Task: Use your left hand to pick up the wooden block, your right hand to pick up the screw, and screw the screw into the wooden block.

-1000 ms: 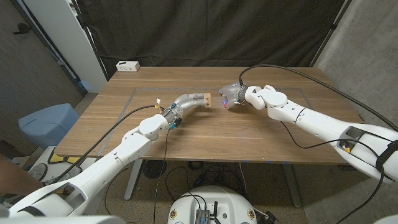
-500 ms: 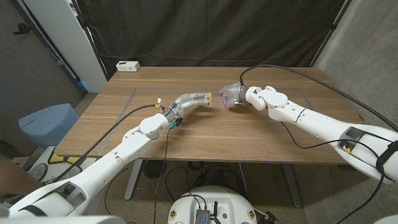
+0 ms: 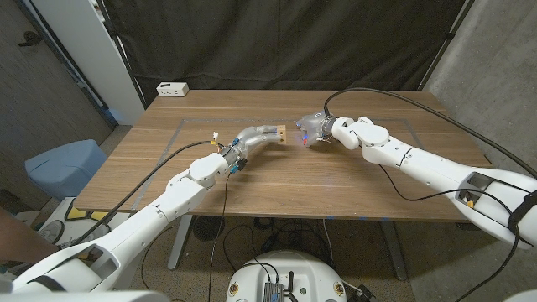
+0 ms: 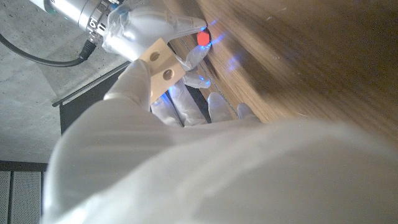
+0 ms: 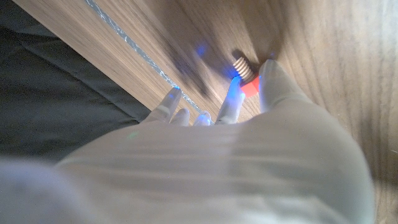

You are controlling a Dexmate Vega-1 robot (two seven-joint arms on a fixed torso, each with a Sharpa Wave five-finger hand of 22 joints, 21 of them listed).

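Screw (image 5: 246, 76) in right robot hand (image 3: 315, 131), beside wooden block (image 3: 282, 133).

The wooden table (image 3: 336, 180) stands in front of a black curtain (image 3: 285, 42) that hangs across the back of the room. A small white box (image 3: 172, 88) sits at the table's far left corner, close to the edge. A pale line of tape (image 3: 180, 134) runs along the tabletop on the left side, from near the white box toward the front. On the floor left of the table sits a blue bin (image 3: 63, 168). Under the table, cables (image 3: 243, 235) lie loose on the floor.
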